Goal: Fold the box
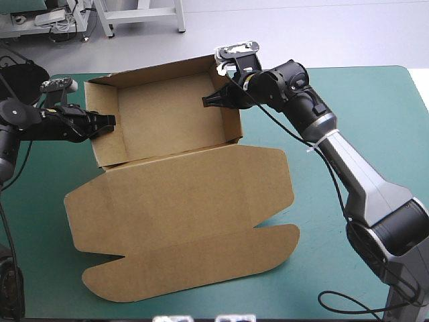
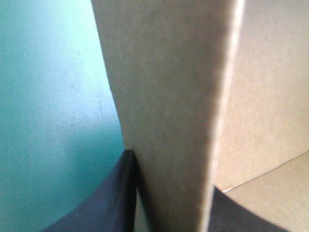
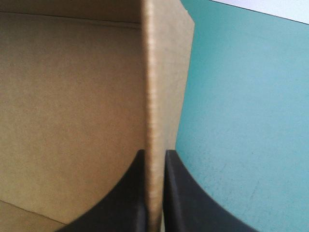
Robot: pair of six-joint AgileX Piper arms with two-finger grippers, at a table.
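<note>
1. Where the left wall of the box (image 1: 167, 121) is held up off the teal-green cover (image 1: 389, 100), it is pinched by the left gripper (image 1: 111, 121), its black fingers all but closed on the board.
2. At centre, the tray is held up open with its bare floor shown; the lid is laid flat toward the table's near edge.
3. The right wall is clamped likewise by the right gripper (image 1: 206, 102).
</note>
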